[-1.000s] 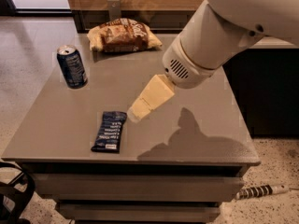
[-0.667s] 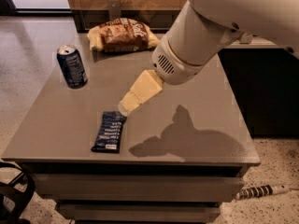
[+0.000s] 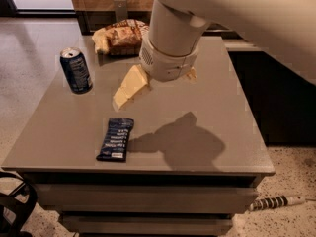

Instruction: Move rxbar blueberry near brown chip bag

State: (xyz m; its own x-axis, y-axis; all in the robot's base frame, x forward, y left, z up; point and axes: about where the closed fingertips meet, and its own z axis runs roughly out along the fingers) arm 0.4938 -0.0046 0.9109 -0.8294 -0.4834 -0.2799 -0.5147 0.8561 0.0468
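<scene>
Approach phase, before any grasp. The gripper hangs above the middle of the grey cabinet top, its two cream fingers spread apart and holding nothing. One finger slants down and to the left; the other shows only as a tip beside the white wrist housing.

The rxbar blueberry lies flat near the front edge, left of centre, its long axis running roughly front to back. It is untouched, and the nearer fingertip sits behind and above it rather than over it. The brown chip bag rests at the far edge, partly hidden by the arm and well apart from the bar.

The next move, as judged, calls for the gripper to travel forward and left until it is over the bar, turn so the fingers straddle its narrow width, then descend and close. The bar is thin and flat against the surface, so the fingertips probably need to come right down to the top to catch its edges.

A blue soda can stands upright near the left edge, between bar and bag in depth but off to the side. A direct carry toward the bag should pass to its right, though a wide swing could tip it. On the floor lie a striped cable and a dark object at lower left — neither interferes
</scene>
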